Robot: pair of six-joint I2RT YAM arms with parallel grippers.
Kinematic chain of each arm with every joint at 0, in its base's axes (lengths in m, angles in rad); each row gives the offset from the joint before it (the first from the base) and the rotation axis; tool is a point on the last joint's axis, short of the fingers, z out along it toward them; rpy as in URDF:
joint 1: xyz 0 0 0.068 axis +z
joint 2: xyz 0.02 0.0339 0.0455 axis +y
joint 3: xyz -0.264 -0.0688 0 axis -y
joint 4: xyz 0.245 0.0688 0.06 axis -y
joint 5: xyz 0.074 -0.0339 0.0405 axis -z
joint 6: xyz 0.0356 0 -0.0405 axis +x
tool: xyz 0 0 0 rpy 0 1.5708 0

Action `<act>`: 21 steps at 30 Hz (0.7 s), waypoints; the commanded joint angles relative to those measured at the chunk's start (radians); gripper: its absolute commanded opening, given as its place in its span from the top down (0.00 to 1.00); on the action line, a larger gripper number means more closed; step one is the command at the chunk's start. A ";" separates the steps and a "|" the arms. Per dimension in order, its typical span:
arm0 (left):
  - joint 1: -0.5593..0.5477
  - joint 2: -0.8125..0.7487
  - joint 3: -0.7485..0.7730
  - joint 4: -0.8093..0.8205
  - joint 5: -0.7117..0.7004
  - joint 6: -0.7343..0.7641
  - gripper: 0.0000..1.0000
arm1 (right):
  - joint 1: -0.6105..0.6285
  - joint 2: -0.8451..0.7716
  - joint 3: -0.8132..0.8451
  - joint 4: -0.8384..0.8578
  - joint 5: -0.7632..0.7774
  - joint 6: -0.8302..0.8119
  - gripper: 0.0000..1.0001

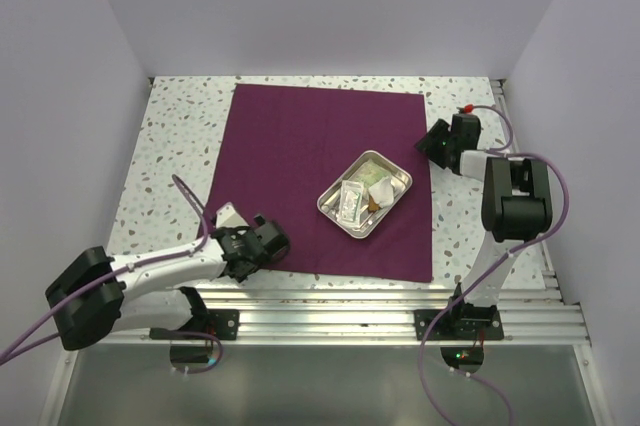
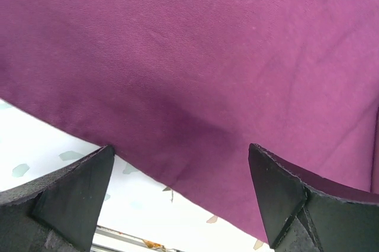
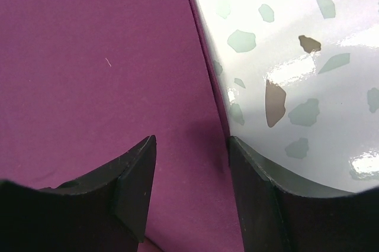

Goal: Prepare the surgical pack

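The plum-purple cloth [image 1: 300, 161] of the surgical pack lies spread flat on the table. On its right half sits a small steel tray [image 1: 325, 204] holding white gauze and packets [image 1: 352, 198]. My left gripper [image 1: 275, 244] hovers at the cloth's near-left edge. In the left wrist view it [image 2: 180, 151] stands wide open over the hem of the cloth [image 2: 189, 57]. My right gripper [image 1: 428, 141] is at the cloth's right edge. In the right wrist view its jaws [image 3: 192, 139] stand apart, straddling the edge of the cloth [image 3: 100, 57], with nothing pinched.
The speckled white tabletop [image 1: 175, 146] shows around the cloth on the left, right [image 3: 308, 57] and near side [image 2: 148, 204]. White walls enclose the table on three sides. A metal rail [image 1: 350, 296] runs along the near edge by the arm bases.
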 commanded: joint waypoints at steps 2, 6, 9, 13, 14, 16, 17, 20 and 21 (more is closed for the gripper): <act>0.007 0.041 0.020 -0.138 -0.022 -0.109 0.01 | 0.003 0.031 0.018 -0.033 -0.025 -0.008 0.46; 0.007 0.075 0.037 -0.200 -0.010 -0.179 0.08 | 0.005 0.035 0.023 -0.034 -0.023 -0.008 0.49; 0.007 0.100 0.031 -0.165 -0.024 -0.184 0.19 | 0.008 0.039 0.029 -0.036 -0.023 -0.011 0.58; 0.008 0.153 0.026 -0.160 -0.077 -0.214 0.40 | 0.013 0.044 0.037 -0.042 -0.023 -0.018 0.72; 0.008 0.162 0.022 -0.158 -0.082 -0.221 0.51 | 0.019 0.045 0.040 -0.046 -0.019 -0.025 0.73; 0.008 0.179 0.023 -0.155 -0.096 -0.225 0.62 | 0.028 0.053 0.060 -0.077 -0.003 -0.033 0.81; 0.008 0.184 0.022 -0.152 -0.100 -0.225 0.73 | 0.028 0.056 0.067 -0.083 -0.003 -0.034 0.84; 0.010 0.179 0.018 -0.157 -0.128 -0.233 0.88 | 0.028 0.051 0.065 -0.100 0.017 -0.025 1.00; 0.010 0.175 0.017 -0.157 -0.136 -0.233 0.91 | 0.028 0.047 0.058 -0.100 0.023 -0.019 1.00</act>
